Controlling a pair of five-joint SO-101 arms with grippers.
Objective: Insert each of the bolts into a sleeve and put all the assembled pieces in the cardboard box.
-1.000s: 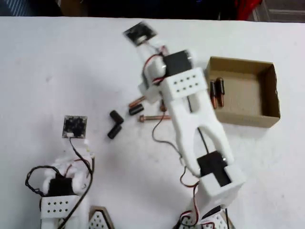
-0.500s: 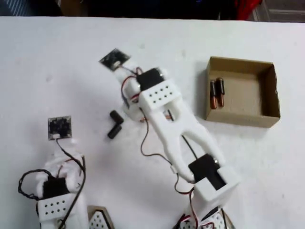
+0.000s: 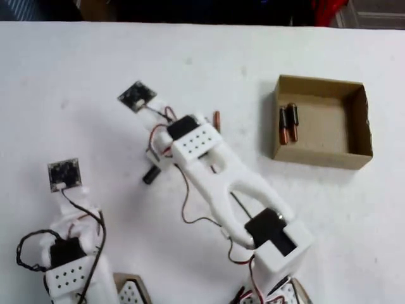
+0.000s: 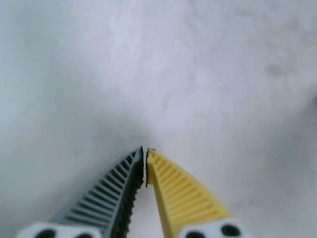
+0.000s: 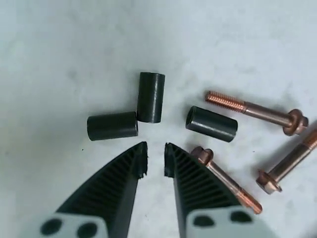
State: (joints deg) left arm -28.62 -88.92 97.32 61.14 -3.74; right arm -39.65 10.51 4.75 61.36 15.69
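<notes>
Right wrist view: just ahead of the right end effector [image 5: 156, 158], slightly parted and empty, three short black sleeves [image 5: 150, 97]; close beside its tips, three copper bolts [image 5: 252, 112]. Probably light, rigid, smooth, apt to roll; best pinched across a sleeve's middle or along a bolt's shank. No legible print anywhere. Left end effector [image 4: 146, 152] clenched on nothing, over the surface [image 4: 148, 59].
</notes>
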